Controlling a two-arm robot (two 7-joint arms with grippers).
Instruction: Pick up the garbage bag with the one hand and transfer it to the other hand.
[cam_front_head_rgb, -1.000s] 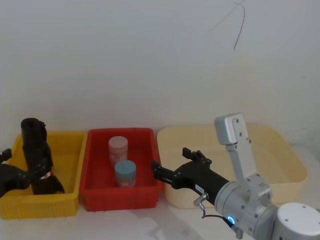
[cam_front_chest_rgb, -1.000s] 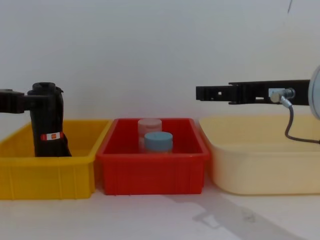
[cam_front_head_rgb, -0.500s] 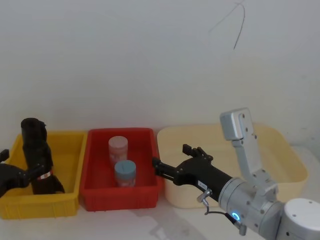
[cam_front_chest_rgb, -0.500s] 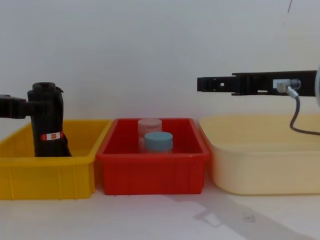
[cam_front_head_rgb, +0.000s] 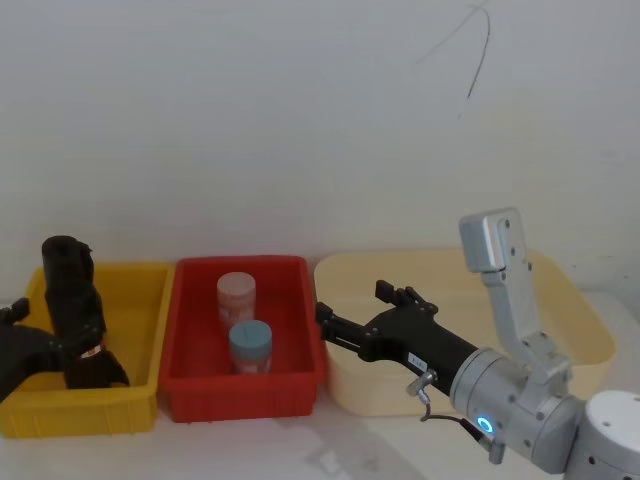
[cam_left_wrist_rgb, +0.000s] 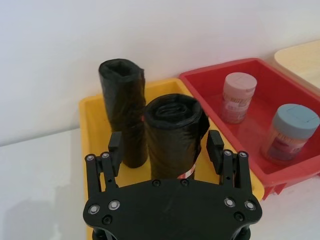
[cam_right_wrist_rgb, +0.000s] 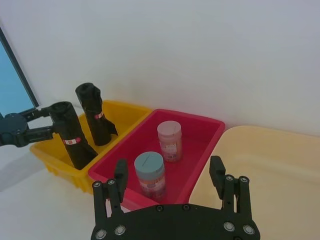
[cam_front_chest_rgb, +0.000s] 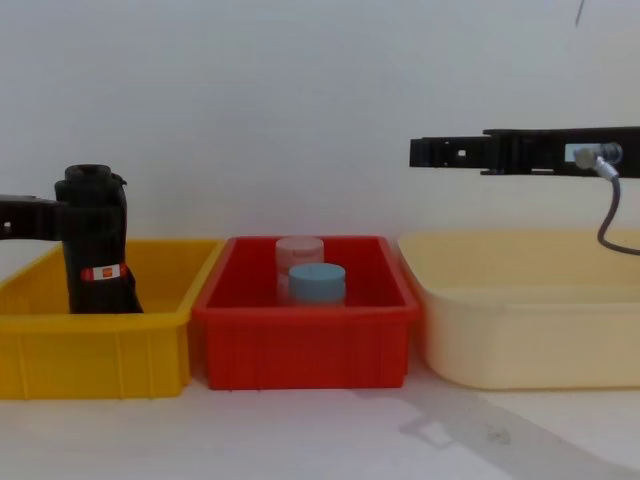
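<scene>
1. White surface (cam_front_chest_rgb: 320, 440) lies bare at the front, and three bins stand in a row on it.
2. The red bin (cam_front_chest_rgb: 305, 350) is in the middle, with the yellow bin (cam_front_chest_rgb: 100, 360) at its 9 o'clock and the cream bin (cam_front_chest_rgb: 530, 340) at its 3 o'clock.
3. The left end effector (cam_left_wrist_rgb: 165, 145) reaches into the yellow bin from the bin's 9 o'clock side. Its fingers (cam_left_wrist_rgb: 115, 146) are spread wide, one on each side of the garbage bag (cam_left_wrist_rgb: 175, 135), and they hold nothing.
4. The garbage bag stands upright in the yellow bin, with a red-and-white label (cam_front_chest_rgb: 103, 272) low on its side. A second black roll (cam_left_wrist_rgb: 122, 110) stands just beside it in the same bin.
5. The right end effector (cam_right_wrist_rgb: 168, 172) hangs in the air above the cream bin's 9 o'clock rim and points toward 9 o'clock. Its fingers are wide apart and empty, well apart from the bag.
6. In the red bin a blue-lidded jar (cam_front_head_rgb: 250, 345) stands at 6 o'clock of a pink-lidded jar (cam_front_head_rgb: 237, 300).
7. A plain white wall (cam_front_head_rgb: 300, 120) rises behind the bins.
</scene>
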